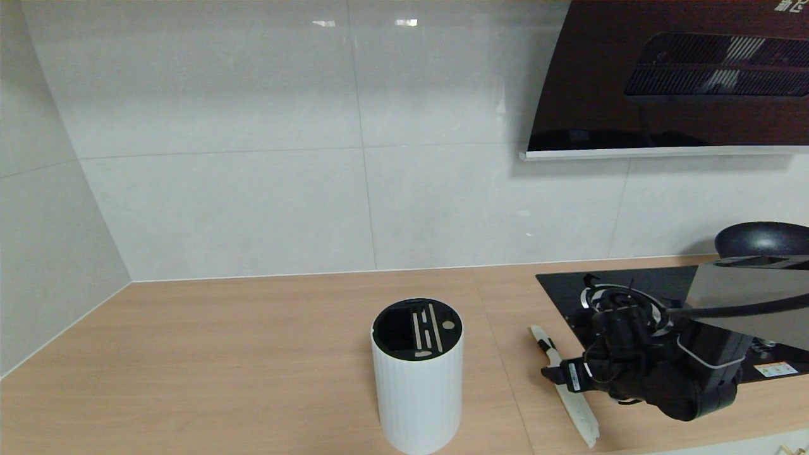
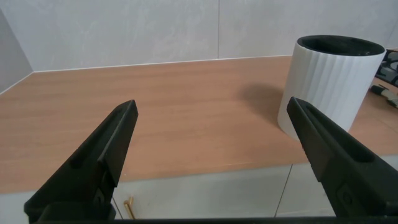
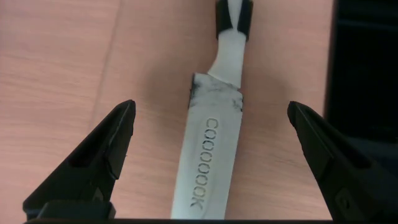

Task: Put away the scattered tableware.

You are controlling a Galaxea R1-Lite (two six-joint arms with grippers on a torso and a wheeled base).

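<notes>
Right gripper [image 3: 209,107]: low over the wooden worktop [image 1: 221,354], beside the near left corner of the black hob [image 1: 569,291]
Right fingers [image 3: 93,168]: spread wide, one on each side of the knife, apart from it and gripping nothing
Knife [image 1: 578,414]: white with a black band near its narrow far end; it lies flat on the worktop just left of the hob, running from the back towards the front edge
Holder [image 1: 417,385]: white ribbed cylinder with a black slotted top, upright on the worktop, near the knife and to its left
Left gripper [image 2: 211,104]: at the worktop's front edge, left of the holder
Left fingers [image 2: 93,162]: spread wide, holding and touching nothing
</notes>
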